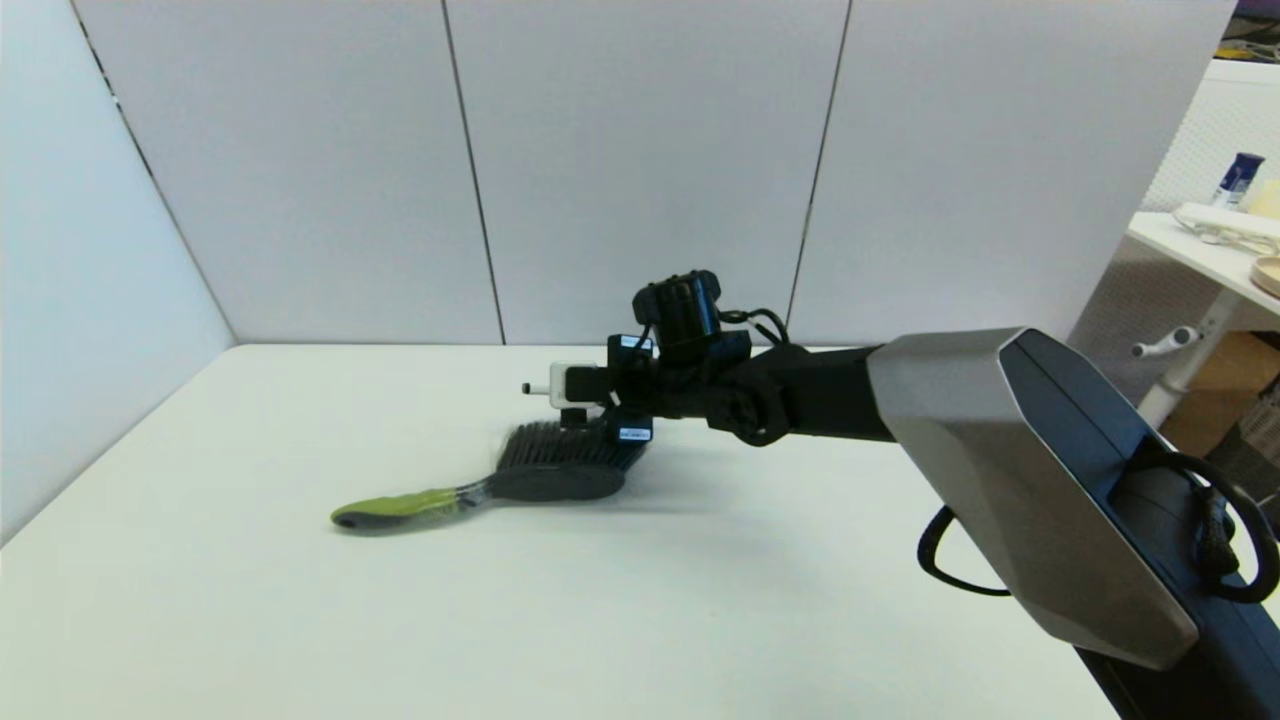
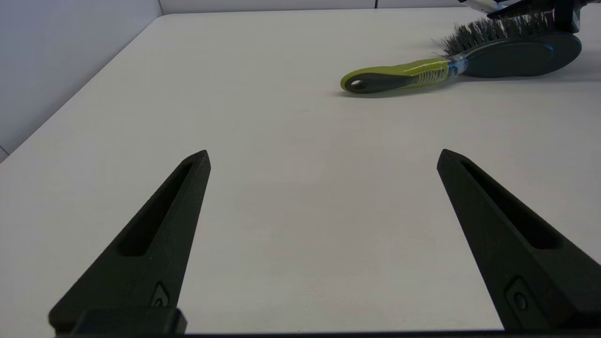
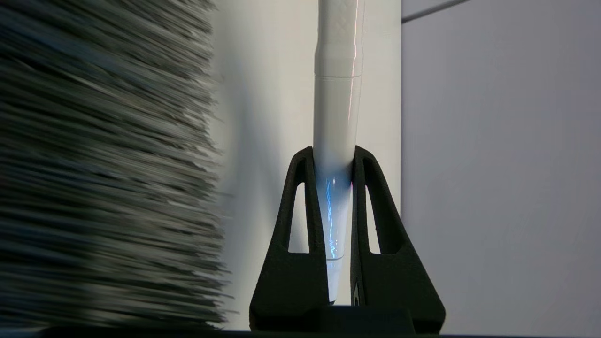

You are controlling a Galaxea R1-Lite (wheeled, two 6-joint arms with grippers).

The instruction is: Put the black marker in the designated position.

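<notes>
Right gripper (image 1: 585, 385) has its two fingers pressed tight on the black marker (image 1: 555, 385), which it holds level in the air, just above the bristles of the brush (image 1: 500, 480) near the middle of the white table (image 1: 300, 620). Left gripper (image 2: 324, 159) hangs low over the bare tabletop with its fingers spread wide and nothing between them, well apart from the green handle of the brush.

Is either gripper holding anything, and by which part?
Right gripper pinches the black marker near one end of its white barrel; left gripper holds nothing.
</notes>
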